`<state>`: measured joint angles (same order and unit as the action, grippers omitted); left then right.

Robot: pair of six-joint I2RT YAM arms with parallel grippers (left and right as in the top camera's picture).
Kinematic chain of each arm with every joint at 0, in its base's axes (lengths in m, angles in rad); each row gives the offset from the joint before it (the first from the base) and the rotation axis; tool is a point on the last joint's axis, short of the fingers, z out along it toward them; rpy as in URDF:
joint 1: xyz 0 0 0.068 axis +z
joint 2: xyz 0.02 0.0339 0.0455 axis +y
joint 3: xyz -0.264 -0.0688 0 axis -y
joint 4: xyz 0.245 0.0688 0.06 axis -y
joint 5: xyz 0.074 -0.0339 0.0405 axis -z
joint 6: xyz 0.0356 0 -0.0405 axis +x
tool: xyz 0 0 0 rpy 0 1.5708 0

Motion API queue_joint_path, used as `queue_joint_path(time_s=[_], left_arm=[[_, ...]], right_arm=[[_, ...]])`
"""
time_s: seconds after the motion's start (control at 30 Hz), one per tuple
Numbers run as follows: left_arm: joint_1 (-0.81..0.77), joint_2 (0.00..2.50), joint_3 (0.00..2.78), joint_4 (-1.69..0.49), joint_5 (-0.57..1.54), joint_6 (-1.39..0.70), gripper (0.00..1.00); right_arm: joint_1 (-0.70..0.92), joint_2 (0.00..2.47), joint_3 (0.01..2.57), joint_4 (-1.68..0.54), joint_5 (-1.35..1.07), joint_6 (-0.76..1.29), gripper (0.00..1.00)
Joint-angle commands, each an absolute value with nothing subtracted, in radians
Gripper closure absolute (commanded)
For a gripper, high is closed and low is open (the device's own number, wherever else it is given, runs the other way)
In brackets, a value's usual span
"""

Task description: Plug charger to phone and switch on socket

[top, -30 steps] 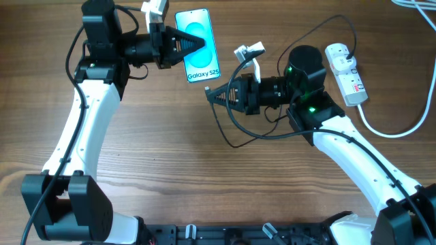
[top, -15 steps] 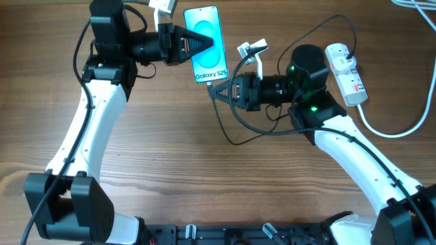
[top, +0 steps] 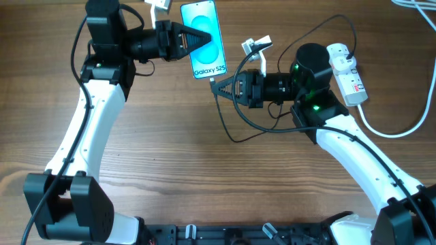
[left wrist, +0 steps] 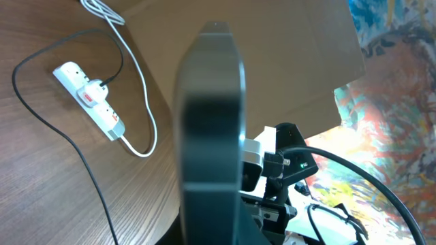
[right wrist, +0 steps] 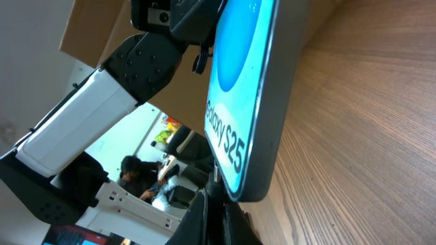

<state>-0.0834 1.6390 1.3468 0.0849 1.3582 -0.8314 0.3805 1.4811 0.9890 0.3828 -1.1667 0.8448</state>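
Brown wood-grain table (top: 170, 170) fills the overhead view, with two arms, one phone, one socket strip, one black cable and one white cord on or above it. The left gripper (top: 196, 41) pinches the phone (top: 206, 60) by its long edge near the table's far side, screen up, its white strip reading "Galaxy S25". Just beside that end, the right gripper (top: 217, 87) is pressed together on the charger (top: 235, 136), whose thin black cable loops over the wood. The plug tip itself shows as a small light piece at the phone's end. The socket (top: 346, 75) lies well apart at the right, with red marks on it and a thick white cord (top: 392, 133) curving away.

From the left wrist, the phone (left wrist: 211, 122) is a blurred dark edge across the middle. Beyond it lie the socket (left wrist: 88, 99), the white cord (left wrist: 139, 102) and a brown board; a colourful patterned cloth (left wrist: 402, 102) hangs at the right.

From the right wrist, "Galaxy S25" reads clearly on the phone (right wrist: 235, 102), which is tilted above the wood. The right gripper (right wrist: 212, 214) meets in a dark point just under the phone's end.
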Motion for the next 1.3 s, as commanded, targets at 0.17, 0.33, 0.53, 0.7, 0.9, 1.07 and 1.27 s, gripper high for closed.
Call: queue_joint_path(time_s=[0.17, 0.33, 0.53, 0.7, 0.9, 1.07, 1.27], left_arm=[[-0.088, 1.631, 1.359, 0.094, 1.364, -0.884, 0.96], [-0.088, 1.631, 1.359, 0.094, 1.364, -0.884, 0.96], [-0.088, 1.631, 1.359, 0.095, 1.364, -0.868, 0.96], [-0.088, 1.631, 1.359, 0.095, 1.365, -0.868, 0.96], [-0.088, 1.631, 1.359, 0.095, 1.367, -0.926, 0.96], [-0.088, 1.631, 1.359, 0.094, 1.368, -0.929, 0.96], [-0.088, 1.631, 1.359, 0.094, 1.368, -0.924, 0.96]], right_arm=[[0.378, 1.483, 1.000, 0.389, -1.159, 0.867, 0.96], [0.378, 1.483, 1.000, 0.389, -1.159, 0.867, 0.96], [0.378, 1.483, 1.000, 0.389, -1.178, 0.883, 0.96], [0.378, 1.483, 1.000, 0.434, -1.176, 0.947, 0.96], [0.378, 1.484, 1.000, 0.421, -1.159, 0.953, 0.96], [0.378, 1.484, 1.000, 0.422, -1.158, 0.953, 0.96], [0.378, 1.484, 1.000, 0.426, -1.148, 0.972, 0.96]])
